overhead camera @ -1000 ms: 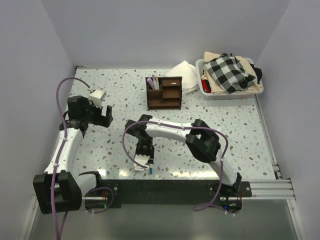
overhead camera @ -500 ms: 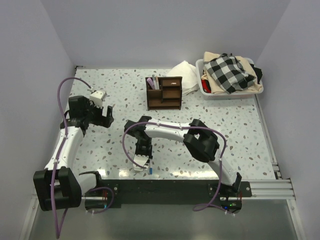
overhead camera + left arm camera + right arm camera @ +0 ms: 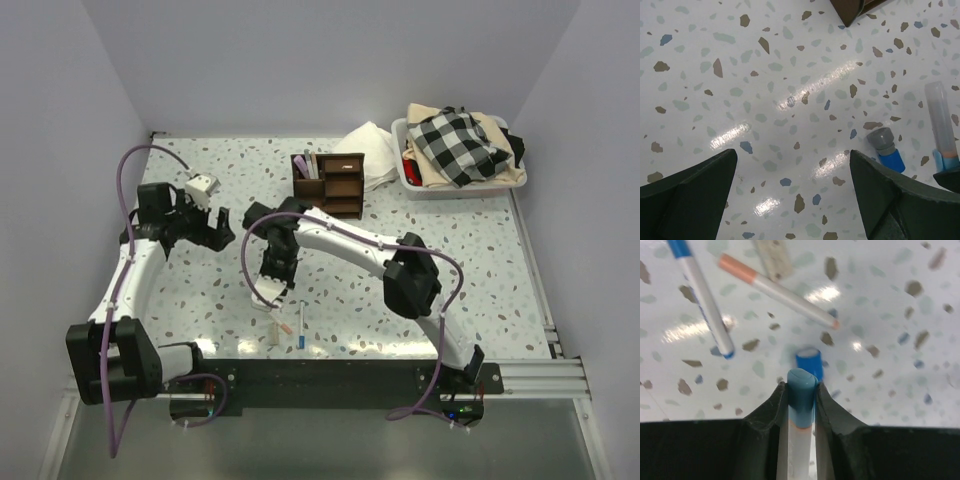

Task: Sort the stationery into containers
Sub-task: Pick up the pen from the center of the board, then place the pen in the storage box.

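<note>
My right gripper [image 3: 265,298] [image 3: 801,385] is shut on a white pen with a light-blue cap [image 3: 801,395], held above the table. Under it lie a stubby blue marker [image 3: 809,362] [image 3: 886,147], a white pen with an orange end [image 3: 775,290], a white pen with blue ends [image 3: 700,295] and a beige piece [image 3: 772,257]. In the top view these lie near the front edge, among them the white pen with blue ends [image 3: 301,328]. The dark brown organizer [image 3: 328,185] stands further back. My left gripper [image 3: 207,235] [image 3: 795,200] hovers open over bare table, left of the organizer.
A white bin with checkered cloth [image 3: 460,150] sits at the back right, and a white cloth [image 3: 368,155] lies beside the organizer. The organizer's corner [image 3: 860,7] shows at the top of the left wrist view. Walls close in the table on three sides.
My right gripper has closed on the blue-capped pen and lifted it away from the front edge, toward the organizer. The left arm has shifted slightly.
</note>
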You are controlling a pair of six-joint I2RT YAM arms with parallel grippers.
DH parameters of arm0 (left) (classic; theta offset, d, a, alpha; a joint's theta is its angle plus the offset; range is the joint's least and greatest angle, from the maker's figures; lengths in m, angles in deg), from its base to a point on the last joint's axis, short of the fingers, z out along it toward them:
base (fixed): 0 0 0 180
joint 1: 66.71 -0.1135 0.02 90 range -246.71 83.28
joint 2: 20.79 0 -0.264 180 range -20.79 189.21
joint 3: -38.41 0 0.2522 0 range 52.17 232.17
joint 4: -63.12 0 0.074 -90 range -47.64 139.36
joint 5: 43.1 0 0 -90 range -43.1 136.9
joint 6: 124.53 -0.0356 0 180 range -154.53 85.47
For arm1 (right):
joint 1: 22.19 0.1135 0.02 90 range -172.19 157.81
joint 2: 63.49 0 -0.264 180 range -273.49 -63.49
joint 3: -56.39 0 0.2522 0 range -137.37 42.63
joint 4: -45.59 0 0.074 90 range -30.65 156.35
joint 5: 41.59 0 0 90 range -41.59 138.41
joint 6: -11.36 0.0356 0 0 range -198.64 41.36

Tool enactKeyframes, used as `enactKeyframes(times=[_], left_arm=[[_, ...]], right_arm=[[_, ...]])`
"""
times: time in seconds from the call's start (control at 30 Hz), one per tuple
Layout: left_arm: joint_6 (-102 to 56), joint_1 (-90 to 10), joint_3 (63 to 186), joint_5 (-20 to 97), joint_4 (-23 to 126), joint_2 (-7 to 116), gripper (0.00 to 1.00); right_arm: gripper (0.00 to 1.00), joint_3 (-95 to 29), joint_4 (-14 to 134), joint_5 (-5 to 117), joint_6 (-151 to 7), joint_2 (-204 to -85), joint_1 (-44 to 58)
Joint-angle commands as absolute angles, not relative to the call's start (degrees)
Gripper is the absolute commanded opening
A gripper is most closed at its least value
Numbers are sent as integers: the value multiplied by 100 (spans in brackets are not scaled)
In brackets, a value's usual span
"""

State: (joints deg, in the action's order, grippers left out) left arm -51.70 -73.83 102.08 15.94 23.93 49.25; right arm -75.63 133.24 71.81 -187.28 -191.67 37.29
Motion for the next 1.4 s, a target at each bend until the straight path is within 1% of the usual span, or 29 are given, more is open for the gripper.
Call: enactKeyframes(times=[0.0,0.07,0.1,0.13,0.2,0.23,0.27,0.3,0.33,0.37,0.4,0.43,0.47,0.5,0.57,0.6,0.63,0.67,0.83,1.0,1.23,1.37], left_arm=[[-5291,-7436,10675,1024,2403,5180,100],[-4845,-7436,10614,1410,2667,5234,100],[-4685,-7436,10561,1577,2955,5312,99],[-4492,-7436,10448,2022,3097,5365,98],[-4253,-7436,10420,2298,3178,5654,96],[-4227,-7445,10429,2429,3160,5777,94],[-4261,-7436,10438,2457,3143,5909,91],[-4288,-7436,10464,2466,3073,6180,85],[-4288,-7436,10525,2440,3011,6331,82],[-4331,-7445,10595,2370,2924,6472,78],[-4384,-7445,10674,2274,2714,6760,65],[-4411,-7445,10858,2107,2599,6894,58],[-4393,-7445,10938,2045,2467,7095,51],[-4393,-7445,11026,1922,2431,7158,37],[-4385,-7427,11070,1842,2404,7246,26],[-4384,-7436,11123,1781,2396,7264,12],[-4393,-7427,11149,1728,2361,7299,5],[-4463,-7427,11176,1675,2265,7360,0],[-4622,-7419,11159,1174,2053,7405,0],[-4779,-7357,11071,1270,1895,7431,0],[-4912,-7243,10869,1288,1859,7466,0],[-5008,-7067,10772,1288,1877,7519,0]], right_arm=[[0,-8707,14180,7056,-17999,-18873,3485],[0,-9025,13794,7030,-17367,-18891,3293],[0,-9296,13566,7030,-16747,-18882,3231],[0,-9386,12946,7064,-16375,-18865,3143],[0,-9379,12083,7117,-15532,-18777,2801],[0,-9282,11113,7170,-14579,-18655,2677],[0,-9160,10590,7231,-14065,-18566,2372],[0,-8845,10045,7301,-13503,-18487,2203],[0,-8659,8909,7433,-12210,-18339,2019],[0,-8475,8340,7451,-11509,-18285,1643],[0,-8229,7830,7434,-10162,-18258,1465],[0,-8201,7146,7443,-9575,-18319,1133],[0,-8235,6948,7477,-9090,-18407,981],[0,-8427,6754,7539,-8337,-18521,849],[0,-8621,6639,7671,-7901,-18801,559],[0,-8631,6403,7645,-7577,-18855,497],[0,-8579,6262,7636,-7495,-18890,418],[0,-8517,6095,7636,-7442,-18917,391],[0,-8271,5224,7706,-6845,-19014,312],[0,-7735,4347,7951,-6160,-19040,321],[0,-7296,4125,8189,-6483,-18900,435],[0,-6751,3914,8225,-6984,-18619,496]])
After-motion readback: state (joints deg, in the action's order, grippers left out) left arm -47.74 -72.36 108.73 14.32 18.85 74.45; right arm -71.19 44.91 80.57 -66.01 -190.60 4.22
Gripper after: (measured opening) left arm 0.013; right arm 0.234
